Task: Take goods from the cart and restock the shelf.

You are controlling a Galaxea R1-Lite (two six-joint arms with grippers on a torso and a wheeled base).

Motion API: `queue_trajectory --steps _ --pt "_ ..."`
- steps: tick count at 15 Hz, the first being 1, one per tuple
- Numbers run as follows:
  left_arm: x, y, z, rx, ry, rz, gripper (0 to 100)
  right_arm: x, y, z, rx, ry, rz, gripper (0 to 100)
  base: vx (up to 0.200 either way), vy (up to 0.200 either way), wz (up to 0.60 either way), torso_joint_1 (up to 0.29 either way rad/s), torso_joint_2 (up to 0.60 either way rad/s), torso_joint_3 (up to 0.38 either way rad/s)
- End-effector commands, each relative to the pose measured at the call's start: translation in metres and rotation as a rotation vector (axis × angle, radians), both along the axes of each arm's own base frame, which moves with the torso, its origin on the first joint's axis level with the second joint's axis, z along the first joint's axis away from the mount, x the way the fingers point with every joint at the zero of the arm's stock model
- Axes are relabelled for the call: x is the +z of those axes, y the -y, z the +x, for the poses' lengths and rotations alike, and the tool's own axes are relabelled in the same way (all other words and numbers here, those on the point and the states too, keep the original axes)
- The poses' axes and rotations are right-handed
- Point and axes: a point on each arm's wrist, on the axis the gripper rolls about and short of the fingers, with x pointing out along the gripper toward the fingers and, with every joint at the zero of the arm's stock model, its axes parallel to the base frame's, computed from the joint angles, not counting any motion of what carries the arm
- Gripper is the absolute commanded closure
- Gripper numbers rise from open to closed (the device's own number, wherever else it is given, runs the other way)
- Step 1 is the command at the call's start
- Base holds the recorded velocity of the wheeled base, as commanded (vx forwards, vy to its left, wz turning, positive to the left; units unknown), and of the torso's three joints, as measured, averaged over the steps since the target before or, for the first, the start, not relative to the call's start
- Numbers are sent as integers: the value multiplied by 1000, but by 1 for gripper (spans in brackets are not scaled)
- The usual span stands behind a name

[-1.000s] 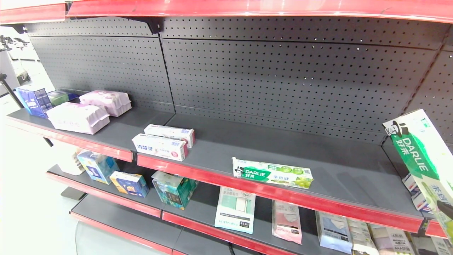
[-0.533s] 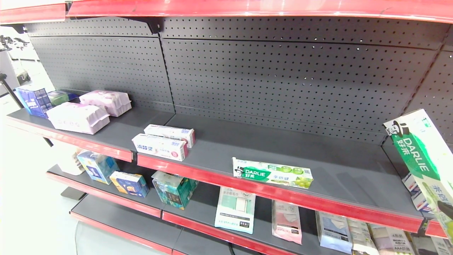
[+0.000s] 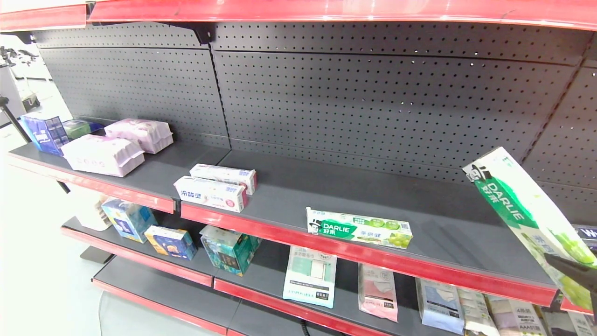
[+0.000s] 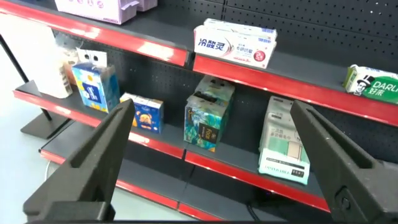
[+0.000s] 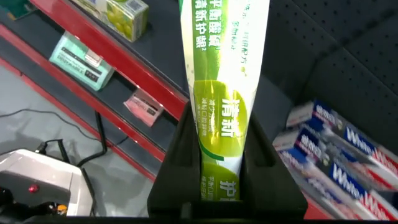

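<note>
My right gripper (image 3: pixel 576 276) is shut on the lower end of a long green toothpaste box (image 3: pixel 517 210). It holds the box tilted over the right end of the dark middle shelf (image 3: pixel 326 191). From the wrist, the box (image 5: pixel 221 68) runs out between the fingers of the right gripper (image 5: pixel 222 127). A matching green box (image 3: pixel 359 227) lies flat near the shelf's red front edge, left of the held one. My left gripper (image 4: pixel 211 112) hangs open and apart from everything, low down and facing the lower shelves.
Two white toothpaste boxes (image 3: pixel 215 186) lie left of centre, with pink packs (image 3: pixel 116 147) and a blue box (image 3: pixel 43 133) farther left. Blue-and-white toothpaste boxes (image 5: pixel 339 152) lie in the bay to the right. Bare shelf lies between the green boxes. Lower shelves hold assorted goods (image 3: pixel 310 275).
The held green box has moved left and tilted further, from the view's right edge to over the shelf's right end. Nothing on the shelves has shifted.
</note>
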Motion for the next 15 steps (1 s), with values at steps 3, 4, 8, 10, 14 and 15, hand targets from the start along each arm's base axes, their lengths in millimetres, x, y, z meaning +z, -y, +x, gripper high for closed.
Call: queue_trajectory --steps 3,4,8,10,14,15 --pt "0 0 0 1 1 0 0 -10 -4 82 183 -58 -3 100 0 0 0 0 0 0" --pt "0 0 0 1 1 0 0 -15 -4 106 261 -29 -8 100 0 0 0 0 0 0" --pt "0 0 0 1 1 0 0 -20 -1 148 359 -6 -10 100 0 0 0 0 0 0" --pt "0 0 0 1 1 -2 0 -30 -1 161 385 -34 -15 100 0 0 0 0 0 0" --pt "0 0 0 1 1 -2 0 -55 3 192 500 -55 -81 100 0 0 0 0 0 0" --pt "0 0 0 1 1 -2 0 -57 3 198 505 -55 -75 100 0 0 0 0 0 0"
